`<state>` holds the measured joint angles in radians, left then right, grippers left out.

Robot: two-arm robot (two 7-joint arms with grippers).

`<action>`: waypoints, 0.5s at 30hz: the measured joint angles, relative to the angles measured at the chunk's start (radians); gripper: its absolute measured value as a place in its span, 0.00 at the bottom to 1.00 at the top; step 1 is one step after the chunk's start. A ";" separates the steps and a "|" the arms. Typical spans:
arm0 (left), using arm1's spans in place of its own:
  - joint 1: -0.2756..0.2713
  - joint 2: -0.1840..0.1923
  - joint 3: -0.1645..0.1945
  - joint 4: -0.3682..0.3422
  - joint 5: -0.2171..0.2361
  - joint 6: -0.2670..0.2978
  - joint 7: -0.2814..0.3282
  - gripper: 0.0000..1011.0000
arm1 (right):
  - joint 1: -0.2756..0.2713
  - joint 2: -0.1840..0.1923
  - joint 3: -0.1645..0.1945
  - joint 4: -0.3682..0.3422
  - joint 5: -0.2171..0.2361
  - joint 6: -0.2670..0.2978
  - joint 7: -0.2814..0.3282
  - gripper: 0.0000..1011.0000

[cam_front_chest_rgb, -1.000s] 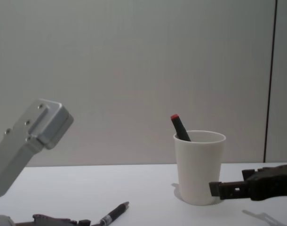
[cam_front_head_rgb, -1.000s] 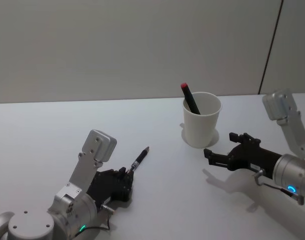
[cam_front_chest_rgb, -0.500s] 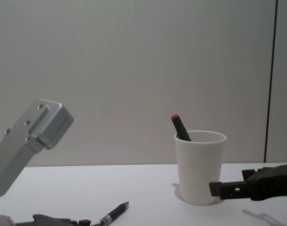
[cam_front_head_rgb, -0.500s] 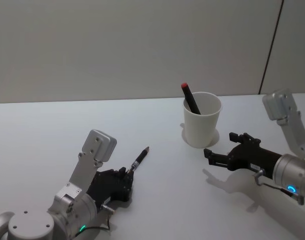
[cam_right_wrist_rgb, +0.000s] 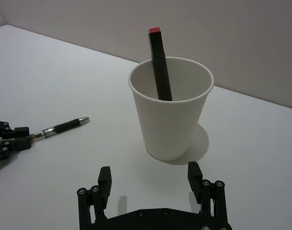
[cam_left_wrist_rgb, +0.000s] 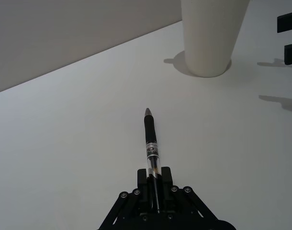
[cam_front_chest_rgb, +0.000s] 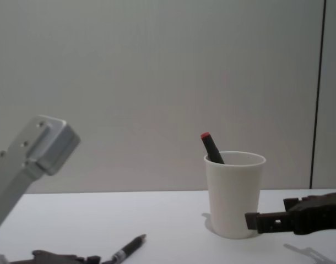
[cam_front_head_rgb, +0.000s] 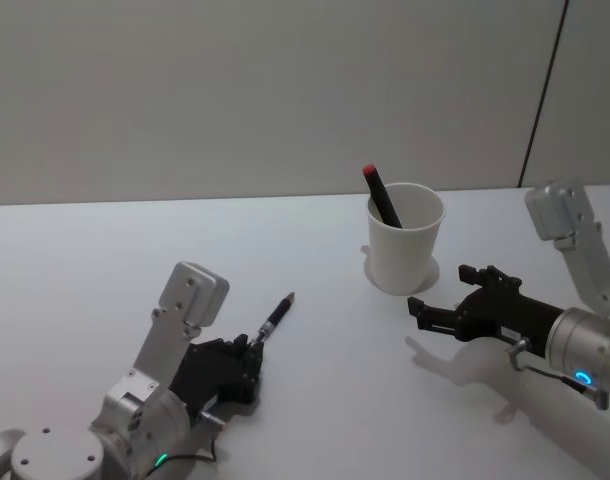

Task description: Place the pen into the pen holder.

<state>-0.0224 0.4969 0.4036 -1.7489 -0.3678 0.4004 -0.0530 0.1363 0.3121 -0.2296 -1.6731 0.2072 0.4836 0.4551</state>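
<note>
A black pen with a clear section points toward the pen holder, a white paper cup standing upright. My left gripper is shut on the pen's rear end, low over the table. The pen stays well short of the cup. A black marker with a red cap leans inside the cup. My right gripper is open, just in front of the cup with nothing between its fingers. In the chest view the right gripper overlaps the cup's lower right side.
The white table stretches bare to the left and behind the pen. A grey wall runs along the table's far edge. The right arm's silver link rises at the right edge.
My left arm has barely moved, still holding the pen. The right gripper and the cup have stayed in place.
</note>
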 joint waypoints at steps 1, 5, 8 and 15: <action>0.005 0.004 -0.002 -0.003 -0.002 -0.011 0.009 0.17 | 0.000 0.000 0.000 0.000 0.000 0.000 0.000 0.99; 0.023 0.022 -0.015 -0.015 -0.012 -0.040 0.037 0.17 | 0.000 0.000 0.000 0.000 0.000 0.000 0.000 0.99; 0.038 0.036 -0.025 -0.031 -0.022 -0.073 0.060 0.17 | 0.000 0.000 0.000 0.000 0.000 0.000 0.000 0.99; 0.073 0.071 -0.049 -0.071 -0.042 -0.163 0.105 0.17 | 0.000 0.000 0.000 0.000 0.000 0.000 0.000 0.99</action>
<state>0.0508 0.5681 0.3546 -1.8200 -0.4095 0.2379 0.0520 0.1363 0.3121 -0.2296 -1.6731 0.2072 0.4836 0.4552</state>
